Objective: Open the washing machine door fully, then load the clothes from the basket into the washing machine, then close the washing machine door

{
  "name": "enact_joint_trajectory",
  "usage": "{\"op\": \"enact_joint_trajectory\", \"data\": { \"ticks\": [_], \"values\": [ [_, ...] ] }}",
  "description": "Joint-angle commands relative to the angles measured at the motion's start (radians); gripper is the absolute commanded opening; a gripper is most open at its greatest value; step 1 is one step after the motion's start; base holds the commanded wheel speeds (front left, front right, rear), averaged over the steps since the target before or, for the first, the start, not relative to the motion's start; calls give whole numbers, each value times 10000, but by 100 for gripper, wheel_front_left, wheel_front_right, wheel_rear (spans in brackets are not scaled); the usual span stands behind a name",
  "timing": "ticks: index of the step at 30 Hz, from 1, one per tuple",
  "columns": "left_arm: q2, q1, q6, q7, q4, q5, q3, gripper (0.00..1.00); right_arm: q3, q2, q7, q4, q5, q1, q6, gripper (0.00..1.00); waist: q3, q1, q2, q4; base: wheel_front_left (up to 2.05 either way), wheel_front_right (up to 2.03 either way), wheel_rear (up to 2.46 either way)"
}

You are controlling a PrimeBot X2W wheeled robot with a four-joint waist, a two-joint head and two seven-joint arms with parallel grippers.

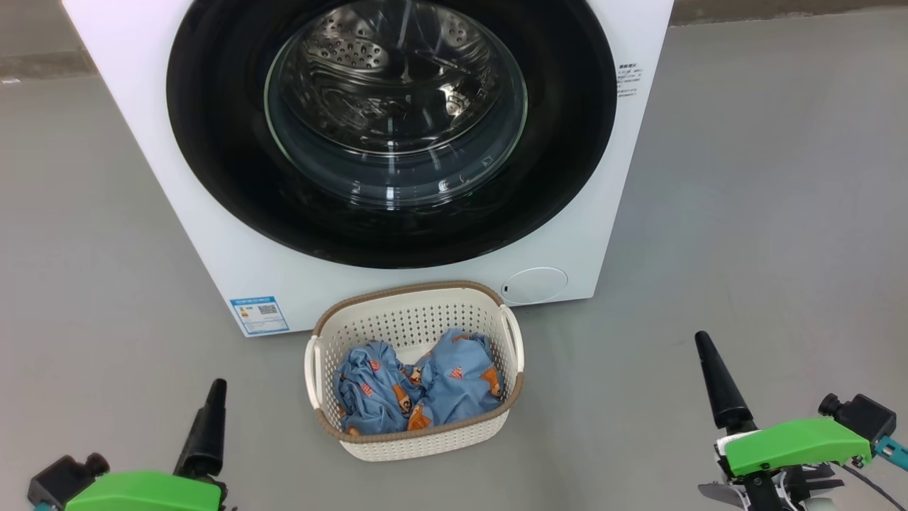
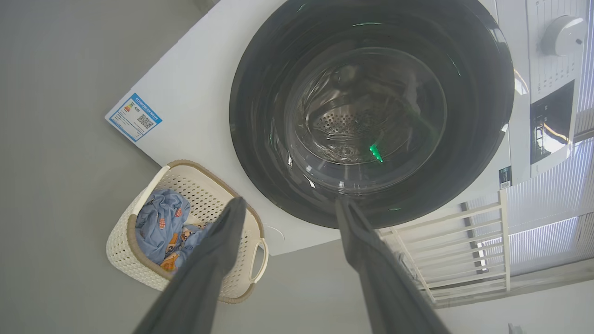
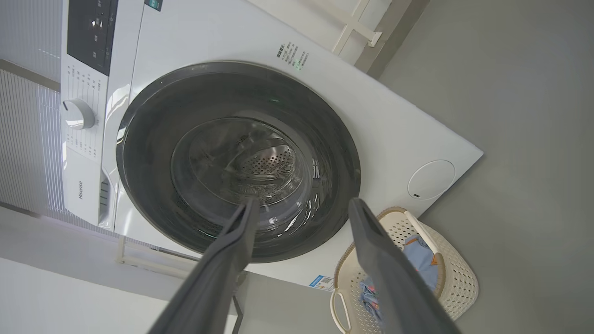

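Note:
The washing machine (image 1: 213, 234) stands white and boxy ahead of me, its door (image 1: 213, 142) shut flat against the front. Behind the door's clear glass centre (image 1: 397, 106) I see the perforated steel drum. On the floor just in front sits the basket (image 1: 415, 440), holding the light-blue clothes (image 1: 454, 383) in a crumpled heap. My left gripper (image 2: 291, 204) is open with nothing between its fingers, low and left of the basket; one dark finger (image 1: 206, 433) shows in the head view. My right gripper (image 3: 302, 203) is also open and empty, with a finger (image 1: 720, 383) right of the basket.
Grey floor (image 1: 766, 213) spreads to both sides of the machine. A small round white flap (image 1: 533, 285) and a blue label sticker (image 1: 259, 314) sit low on the machine's front. A white railed frame (image 2: 445, 250) stands beside the machine, and a control knob (image 3: 78, 114) sits on its panel.

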Motion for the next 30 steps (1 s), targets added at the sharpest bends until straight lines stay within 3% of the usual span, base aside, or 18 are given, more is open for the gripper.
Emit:
{"op": "enact_joint_trajectory", "data": {
  "ticks": [1,30],
  "values": [
    [276,-482,-62,-116,-333,251,123,100,187,-104,-110,-286,-258,-506,8,100,0,-1,0,-1,0,0,0],
    [848,-586,-83,-998,-494,5296,-121,100,686,-175,-987,-66,-4962,-1021,12,100,-53,-1,0,-94,0,0,0]
  ]
}}
